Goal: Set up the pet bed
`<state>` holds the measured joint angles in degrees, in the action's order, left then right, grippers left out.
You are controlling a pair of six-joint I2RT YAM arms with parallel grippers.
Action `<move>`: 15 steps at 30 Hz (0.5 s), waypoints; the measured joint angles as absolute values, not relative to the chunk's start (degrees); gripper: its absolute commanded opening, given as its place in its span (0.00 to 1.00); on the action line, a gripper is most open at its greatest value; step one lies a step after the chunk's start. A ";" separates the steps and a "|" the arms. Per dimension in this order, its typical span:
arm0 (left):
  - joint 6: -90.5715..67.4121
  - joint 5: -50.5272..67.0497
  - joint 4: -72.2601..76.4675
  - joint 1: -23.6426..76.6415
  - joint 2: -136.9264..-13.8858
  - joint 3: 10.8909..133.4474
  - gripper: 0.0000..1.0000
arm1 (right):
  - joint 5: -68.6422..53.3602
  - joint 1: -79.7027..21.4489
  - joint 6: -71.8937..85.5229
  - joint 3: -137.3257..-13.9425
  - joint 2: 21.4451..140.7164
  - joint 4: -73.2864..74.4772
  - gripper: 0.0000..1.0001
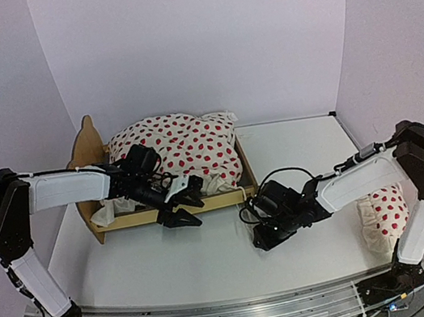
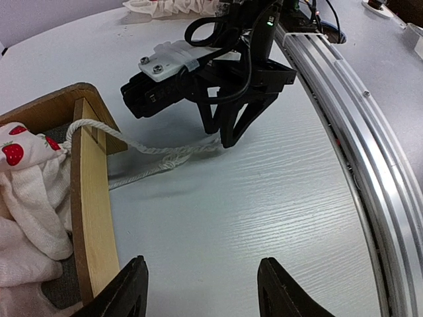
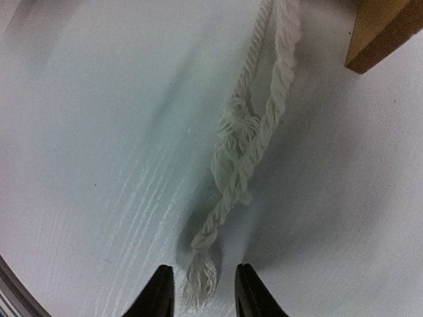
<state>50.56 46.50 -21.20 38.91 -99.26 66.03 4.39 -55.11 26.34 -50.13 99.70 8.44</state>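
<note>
The pet bed (image 1: 132, 216) is a light plywood frame at the back left, its wavy headboard (image 1: 88, 143) on the left. A white red-dotted duvet (image 1: 181, 147) is heaped on it. A white twisted rope (image 3: 254, 139) trails from the bed's corner (image 3: 383, 33) across the table. My right gripper (image 3: 201, 294) is open and points down at the table, with the rope's frayed end lying loose between its fingertips. My left gripper (image 2: 201, 290) is open and empty just in front of the bed's front rail (image 2: 92, 205). The right gripper (image 2: 228, 125) also shows in the left wrist view, over the rope (image 2: 152, 148).
A small red-dotted pillow (image 1: 386, 214) lies at the right, beside the right arm's base. A metal rail (image 1: 239, 314) runs along the near edge. White walls close in the back and sides.
</note>
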 measured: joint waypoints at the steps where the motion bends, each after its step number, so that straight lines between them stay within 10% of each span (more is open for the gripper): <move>1: 50.38 46.12 -19.03 39.19 -99.26 64.95 0.56 | 4.75 -55.11 27.07 -50.22 99.96 8.14 0.07; 15: 53.95 37.51 -9.55 50.66 -112.95 71.24 0.56 | 7.54 -52.15 28.51 -51.66 97.58 16.16 0.00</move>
<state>53.95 37.51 -9.55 50.66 -112.95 71.24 7.54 -52.15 28.51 -51.66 97.58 16.16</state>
